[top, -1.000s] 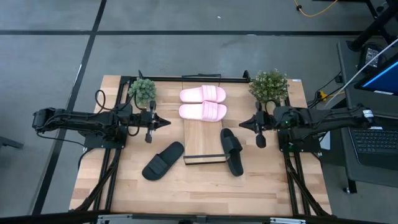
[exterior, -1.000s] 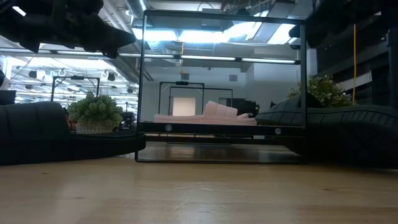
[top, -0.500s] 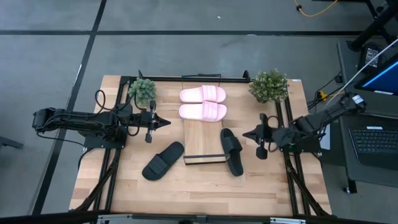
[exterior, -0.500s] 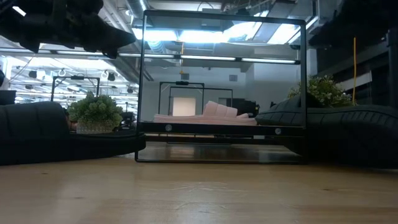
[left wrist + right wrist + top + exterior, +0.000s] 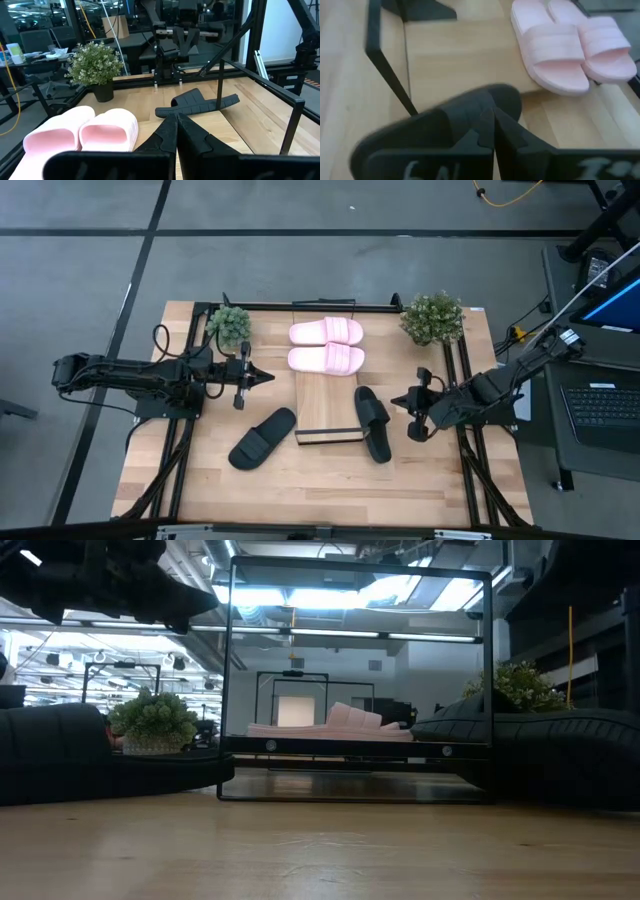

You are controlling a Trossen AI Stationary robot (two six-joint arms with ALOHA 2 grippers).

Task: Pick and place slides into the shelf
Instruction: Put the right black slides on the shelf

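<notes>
Two pale pink slide sandals [image 5: 327,345] lie side by side across the far end of the long light-wood sloping shelf [image 5: 325,395], whose dark front lip [image 5: 328,437] faces the near edge of the wooden bench [image 5: 320,490]. The first black slide sandal [image 5: 372,423] lies along the shelf's right edge, partly on the board; the second black slide sandal [image 5: 262,438] lies on the bench just left of the lip, angled.

The right pincer [image 5: 399,400] hovers just right of the first black slide with its fingers pressed together, holding nothing. The right wrist view adds what the high view cannot: the closed tips point down at that slide's strap [image 5: 435,127], with the pink pair [image 5: 570,47] beyond. The left pincer [image 5: 268,377], also closed and empty, waits left of the shelf; its wrist view looks over the pink slides [image 5: 82,132] to the black slide [image 5: 197,104] and a small potted plant [image 5: 95,67]. A second potted plant [image 5: 229,326] stands at the far left corner. The low view shows the pink pair [image 5: 330,727] raised on the shelf inside a black metal frame [image 5: 230,680].
</notes>
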